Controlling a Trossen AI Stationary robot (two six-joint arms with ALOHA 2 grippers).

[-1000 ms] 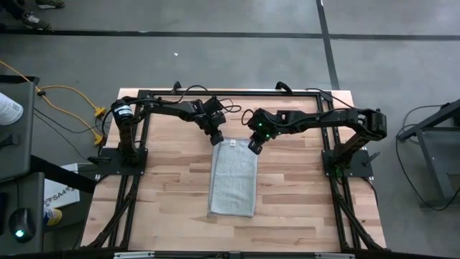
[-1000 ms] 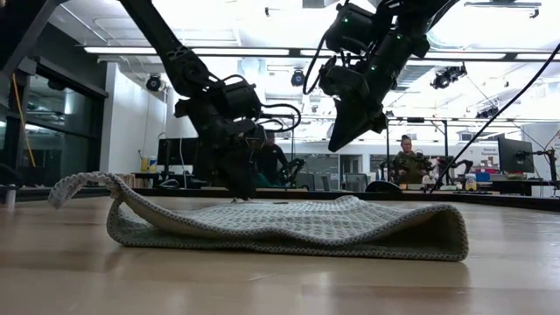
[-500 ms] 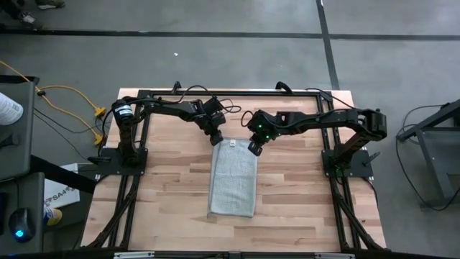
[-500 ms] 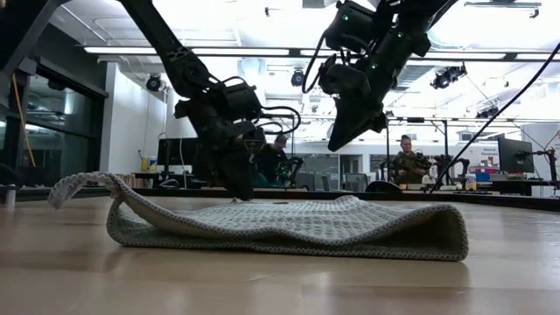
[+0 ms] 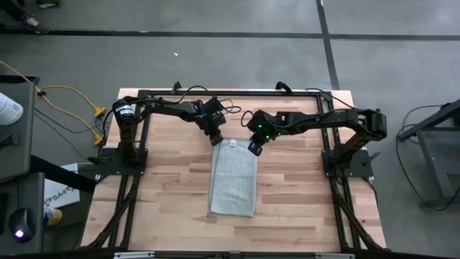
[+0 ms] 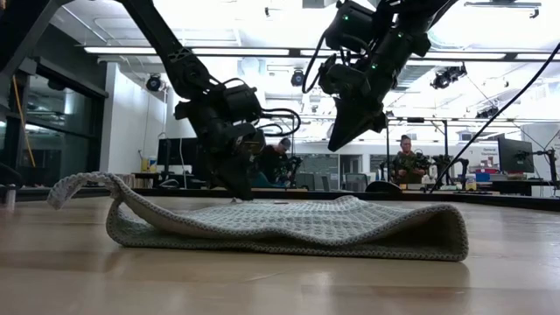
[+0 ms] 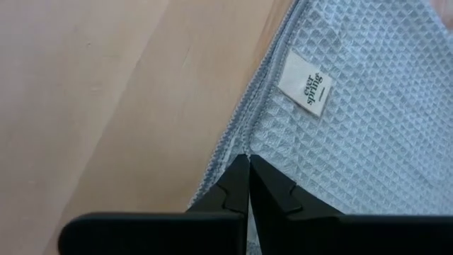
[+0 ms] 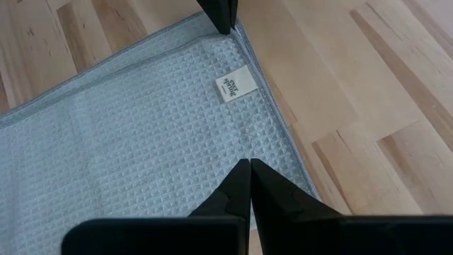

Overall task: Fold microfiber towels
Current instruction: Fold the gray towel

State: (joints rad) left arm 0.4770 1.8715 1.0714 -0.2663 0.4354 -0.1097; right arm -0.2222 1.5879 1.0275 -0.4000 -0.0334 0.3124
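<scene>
Just below both grippers, towel (image 5: 233, 177)

Towel (image 5: 233, 177): soft cloth, waffle-ribbed weave, matt, stitched hem; small white fabric tag (image 7: 306, 83) with dark print. Tabletop (image 5: 172, 180): pale wood planks, smooth, faint sheen. Left gripper (image 7: 248, 161) and right gripper (image 8: 248, 164): matt black fingers, plastic-looking.

The microfiber towel (image 5: 233, 178) is a light grey-blue waffle-weave cloth, folded into a long narrow rectangle lying mid-table with its long side running front to back. A small white tag (image 7: 305, 83) sits near one far corner; one near edge curls upward.
</scene>
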